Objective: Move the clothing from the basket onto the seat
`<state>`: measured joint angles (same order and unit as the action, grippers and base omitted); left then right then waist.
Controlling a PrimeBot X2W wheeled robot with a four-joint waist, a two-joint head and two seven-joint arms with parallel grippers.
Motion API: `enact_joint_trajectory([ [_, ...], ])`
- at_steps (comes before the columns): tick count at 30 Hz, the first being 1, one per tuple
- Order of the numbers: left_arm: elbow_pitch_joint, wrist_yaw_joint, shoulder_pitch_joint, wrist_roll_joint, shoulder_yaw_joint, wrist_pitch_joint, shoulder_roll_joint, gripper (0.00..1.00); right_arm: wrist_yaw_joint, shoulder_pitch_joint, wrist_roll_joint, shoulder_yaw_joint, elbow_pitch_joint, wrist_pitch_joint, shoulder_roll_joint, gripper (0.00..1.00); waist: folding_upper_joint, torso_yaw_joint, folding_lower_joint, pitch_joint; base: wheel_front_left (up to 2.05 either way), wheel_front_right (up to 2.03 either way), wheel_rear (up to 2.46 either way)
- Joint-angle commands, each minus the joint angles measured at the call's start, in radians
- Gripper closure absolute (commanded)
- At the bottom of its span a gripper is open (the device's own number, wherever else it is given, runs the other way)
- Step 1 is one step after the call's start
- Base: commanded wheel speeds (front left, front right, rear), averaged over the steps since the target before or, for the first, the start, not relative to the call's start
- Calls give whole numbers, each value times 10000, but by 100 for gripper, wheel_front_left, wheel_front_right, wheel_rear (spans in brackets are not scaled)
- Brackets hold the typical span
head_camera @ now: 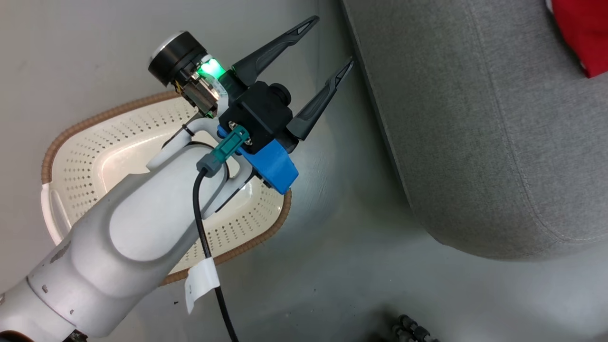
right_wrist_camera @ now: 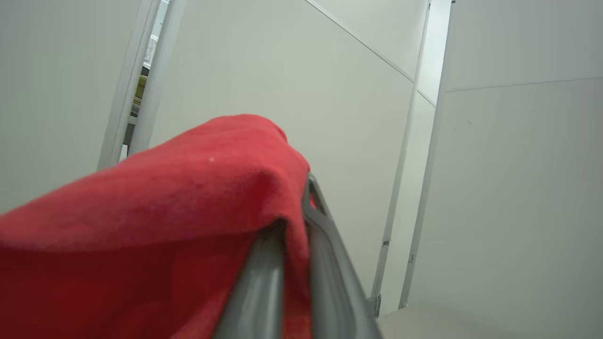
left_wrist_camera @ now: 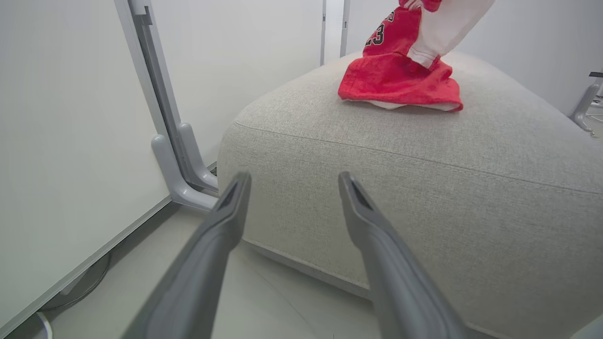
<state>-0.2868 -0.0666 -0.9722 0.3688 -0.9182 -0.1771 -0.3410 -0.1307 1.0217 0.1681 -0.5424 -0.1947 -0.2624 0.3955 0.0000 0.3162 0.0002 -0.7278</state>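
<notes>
The cream basket (head_camera: 90,161) with a brown rim lies on the floor at the left, and its visible inside holds no clothing. Above its far side my left gripper (head_camera: 333,40) stands open with nothing in it, fingers pointing at the grey seat (head_camera: 475,118). In the left wrist view that open gripper (left_wrist_camera: 294,176) faces the seat's (left_wrist_camera: 424,188) rounded corner. Red clothing (left_wrist_camera: 395,77) rests on top of the seat, and a red and white part rises out of frame. A red edge of the clothing (head_camera: 582,33) shows at the top right. My right gripper (right_wrist_camera: 294,221) is shut on red clothing (right_wrist_camera: 165,212) draped over its fingers.
White wall panels with a grey foot bracket (left_wrist_camera: 181,174) stand left of the seat. A strip of pale floor (head_camera: 346,213) runs between basket and seat. A dark ribbed object (head_camera: 411,327) lies at the bottom edge.
</notes>
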Motion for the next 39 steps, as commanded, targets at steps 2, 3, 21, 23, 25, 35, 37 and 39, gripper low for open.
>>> enact_joint_trajectory([
  [2,174,49,-155,-68,-25,54,-117,0,-1,66,41,-158,-699,-38,120,100,0,-39,-2,-530,0,0,0],
  [3,242,35,-162,-83,-51,68,-144,0,-1,20,-16,-71,-981,-40,161,100,0,-41,-2,-605,0,0,0],
  [21,787,245,-141,-24,-143,148,-321,0,1,-408,-1000,612,-4676,-39,-549,100,0,-379,-2,-908,0,0,0],
  [23,733,276,-107,3,-154,79,-286,0,1,-462,-874,580,-4758,-38,-571,94,0,-378,-2,-799,0,0,0],
  [25,672,284,-56,12,-180,7,-224,0,1,-630,-782,554,-4794,-38,-612,0,0,-385,-2,-628,0,0,0],
  [35,39,412,608,370,-142,-638,238,0,1,-2713,-769,1083,-3917,-39,-437,0,0,-554,-2,1110,0,0,0],
  [37,-77,497,825,503,-36,-736,329,0,1,-3277,-762,1243,-3552,-39,-512,0,0,-585,-2,1539,0,0,0],
  [39,-216,548,1095,629,107,-810,381,0,1,-3723,-742,1325,-3067,-39,-607,0,0,-616,-2,2013,0,0,0],
])
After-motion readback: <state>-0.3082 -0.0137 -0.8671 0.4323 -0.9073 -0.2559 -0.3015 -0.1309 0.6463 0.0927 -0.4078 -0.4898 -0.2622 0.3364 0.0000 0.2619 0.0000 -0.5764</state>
